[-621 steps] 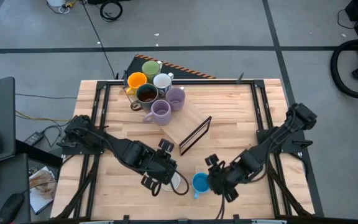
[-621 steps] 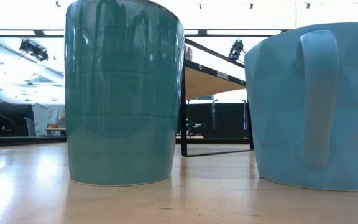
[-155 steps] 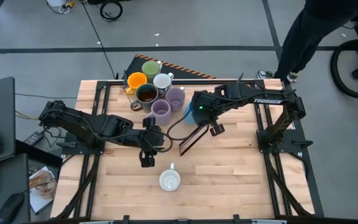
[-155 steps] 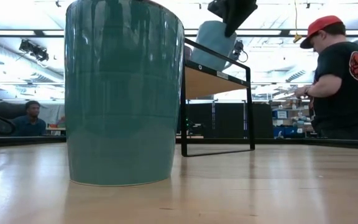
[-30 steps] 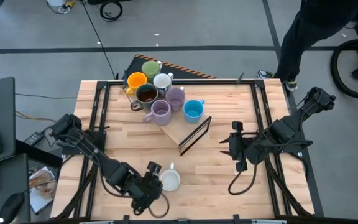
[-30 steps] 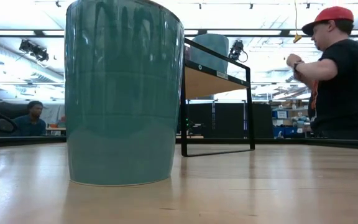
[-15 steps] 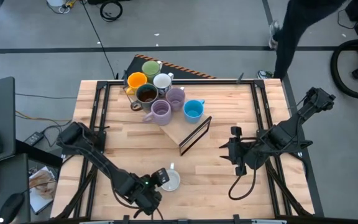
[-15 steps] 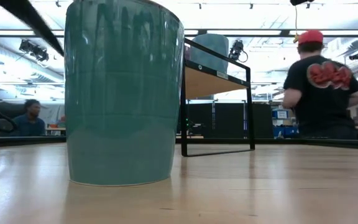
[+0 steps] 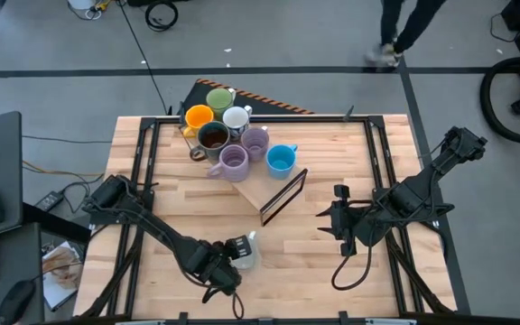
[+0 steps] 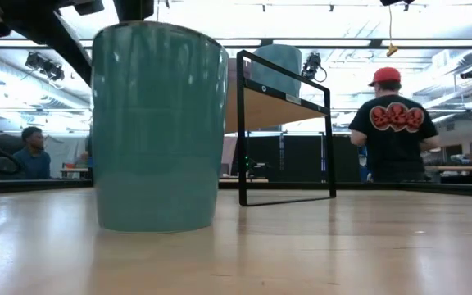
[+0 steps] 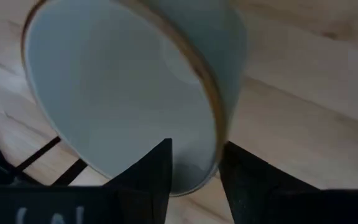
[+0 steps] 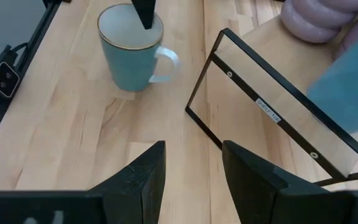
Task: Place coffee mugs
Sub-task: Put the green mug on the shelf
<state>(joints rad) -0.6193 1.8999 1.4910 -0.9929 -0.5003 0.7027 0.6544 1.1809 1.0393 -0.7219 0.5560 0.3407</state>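
A pale teal coffee mug [image 9: 249, 254] [image 10: 158, 123] [image 12: 129, 50], white inside, stands upright on the table near its front edge, handle [image 12: 166, 62] toward the far side. My left gripper [image 9: 237, 255] [image 11: 194, 168] is open and reaches down over the mug's rim. My right gripper [image 9: 326, 221] [image 12: 191, 168] hangs open above the table's right half and holds nothing. Several more coffee mugs, among them blue [image 9: 281, 160], lavender [image 9: 234, 162], orange [image 9: 198, 116] and green [image 9: 219, 96], stand grouped at the far end of a slanted wooden rack [image 9: 269, 181]. My left gripper stands astride the mug's rim [image 11: 215, 149] on its left far side, one finger [image 11: 157, 171] inside the mug and one [image 11: 244, 171] outside its wall. The fingers slant down from the table's near left. Which finger touches the wall I cannot tell. The mug stands upright on the table.
The rack's black wire frame [image 9: 284, 197] [image 10: 289, 123] stands upright at mid table between the two grippers. Black rails [image 9: 143, 171] run along the table's left and right sides. People are in the room behind [image 10: 393, 123]. Bare wood lies right of the mug.
My left gripper has come down and toward the mug from the near left and has rolled about its own axis; its fingers now straddle the rim. The mug has shifted a little on the table and stays upright.
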